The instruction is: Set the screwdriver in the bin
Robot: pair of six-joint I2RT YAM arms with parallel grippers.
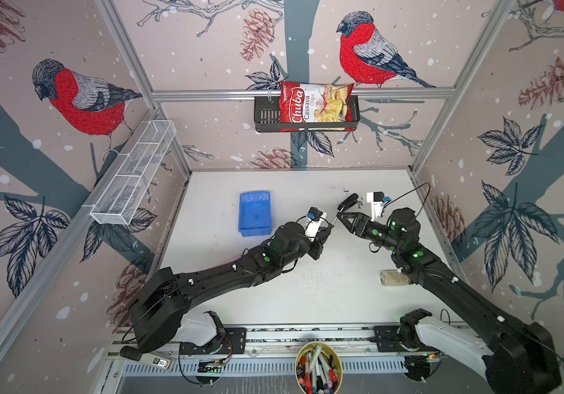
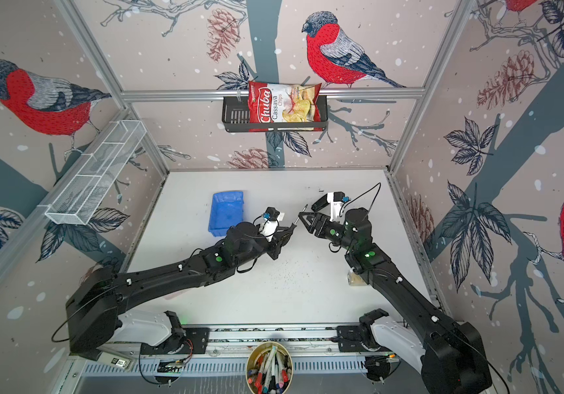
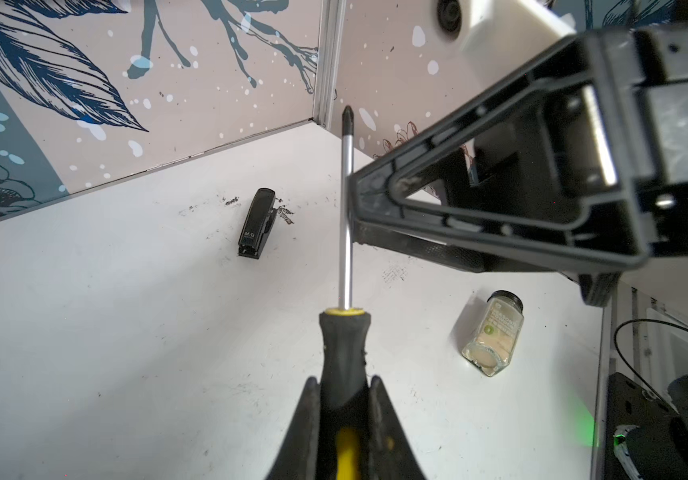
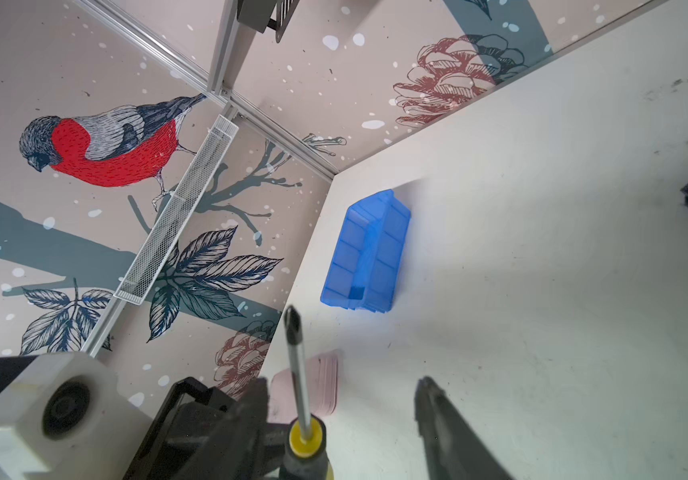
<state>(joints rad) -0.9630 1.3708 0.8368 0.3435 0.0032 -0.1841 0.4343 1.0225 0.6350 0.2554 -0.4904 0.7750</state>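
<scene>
Left gripper (image 3: 344, 388): clamped tight on the handle of the screwdriver (image 3: 346, 249), held in the air over the middle of the tabletop (image 1: 307, 293), shaft pointing at the other arm. Right gripper (image 4: 342, 384): partly open, straddling the bare shaft, one finger just beside it, the other apart; nothing pinched yet. Bin (image 1: 255, 218): toward the back-left of the tabletop, well apart from the tool. Looks like a handover. Close squarely on the shaft near the handle and confirm a firm pinch before letting go on the left. Thin smooth metal, likely to swivel or slip.
</scene>
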